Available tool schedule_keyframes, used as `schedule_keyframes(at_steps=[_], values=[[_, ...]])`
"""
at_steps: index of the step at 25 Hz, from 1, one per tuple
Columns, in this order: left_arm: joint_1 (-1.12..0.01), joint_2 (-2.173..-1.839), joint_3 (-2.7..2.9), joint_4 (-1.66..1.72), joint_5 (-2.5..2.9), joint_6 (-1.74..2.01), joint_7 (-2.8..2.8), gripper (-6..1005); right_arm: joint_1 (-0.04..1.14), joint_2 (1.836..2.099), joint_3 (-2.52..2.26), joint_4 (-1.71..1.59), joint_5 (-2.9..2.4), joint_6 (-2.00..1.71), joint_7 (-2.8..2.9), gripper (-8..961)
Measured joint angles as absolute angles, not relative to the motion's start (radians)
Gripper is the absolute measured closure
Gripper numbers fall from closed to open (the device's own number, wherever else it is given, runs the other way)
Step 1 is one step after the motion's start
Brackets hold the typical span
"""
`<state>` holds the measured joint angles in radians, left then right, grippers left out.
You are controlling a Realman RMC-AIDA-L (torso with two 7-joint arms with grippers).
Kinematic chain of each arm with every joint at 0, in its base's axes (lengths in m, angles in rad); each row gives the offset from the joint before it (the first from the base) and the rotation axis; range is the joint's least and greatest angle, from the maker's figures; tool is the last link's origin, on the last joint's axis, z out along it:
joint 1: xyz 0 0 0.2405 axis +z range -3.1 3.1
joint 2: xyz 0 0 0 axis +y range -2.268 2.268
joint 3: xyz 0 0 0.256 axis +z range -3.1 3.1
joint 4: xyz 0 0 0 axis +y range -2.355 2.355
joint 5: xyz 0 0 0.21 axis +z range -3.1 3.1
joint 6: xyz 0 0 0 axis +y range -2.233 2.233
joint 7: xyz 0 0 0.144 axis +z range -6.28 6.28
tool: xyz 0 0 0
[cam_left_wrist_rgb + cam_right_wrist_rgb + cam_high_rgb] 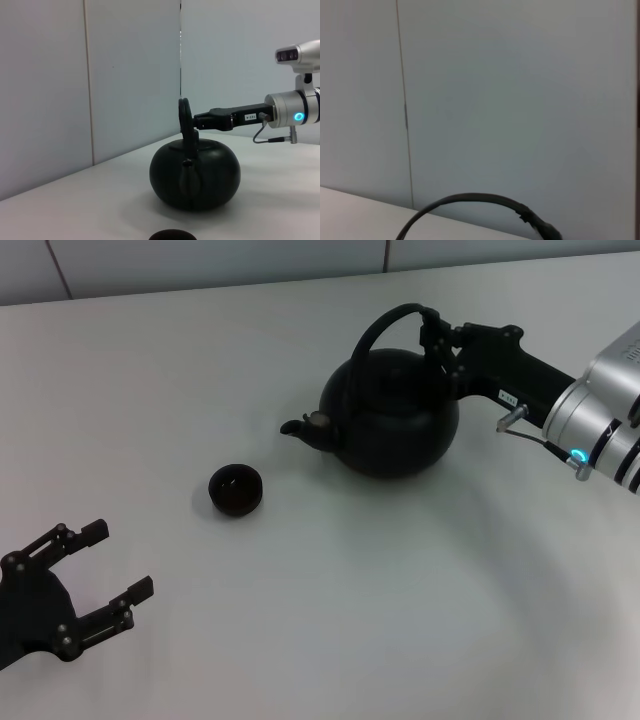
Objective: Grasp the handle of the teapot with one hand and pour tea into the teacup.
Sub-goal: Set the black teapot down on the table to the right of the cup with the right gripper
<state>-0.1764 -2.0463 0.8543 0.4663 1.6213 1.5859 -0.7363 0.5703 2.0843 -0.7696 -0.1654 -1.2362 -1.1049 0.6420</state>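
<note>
The matte-black teapot [392, 412] stands upright on the white table, its short spout [300, 427] pointing toward the teacup. My right gripper [438, 338] reaches in from the right and is shut on the arched handle [380, 328] near its top. The left wrist view shows the teapot [196, 175], the handle [185, 117] and the right gripper [196, 121] pinching it. An arc of the handle [470, 199] shows in the right wrist view. The tiny black teacup [236, 489] sits on the table left of the spout; its rim [172, 234] shows in the left wrist view. My left gripper [118, 560] is open and empty at the near left.
The white table [330, 620] runs back to a pale panelled wall [300, 260]. The right arm's silver-grey wrist [600, 420] hangs over the table's right side.
</note>
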Motion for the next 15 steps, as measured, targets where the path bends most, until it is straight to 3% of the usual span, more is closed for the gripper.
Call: schedule_keyframes(at_steps=[15], values=[[-0.172,-2.048,0.849,0.466,1.621,1.592,-0.736,191,0.551,2.082,-0.770,-0.169,-1.239,-1.102,0.642,733]])
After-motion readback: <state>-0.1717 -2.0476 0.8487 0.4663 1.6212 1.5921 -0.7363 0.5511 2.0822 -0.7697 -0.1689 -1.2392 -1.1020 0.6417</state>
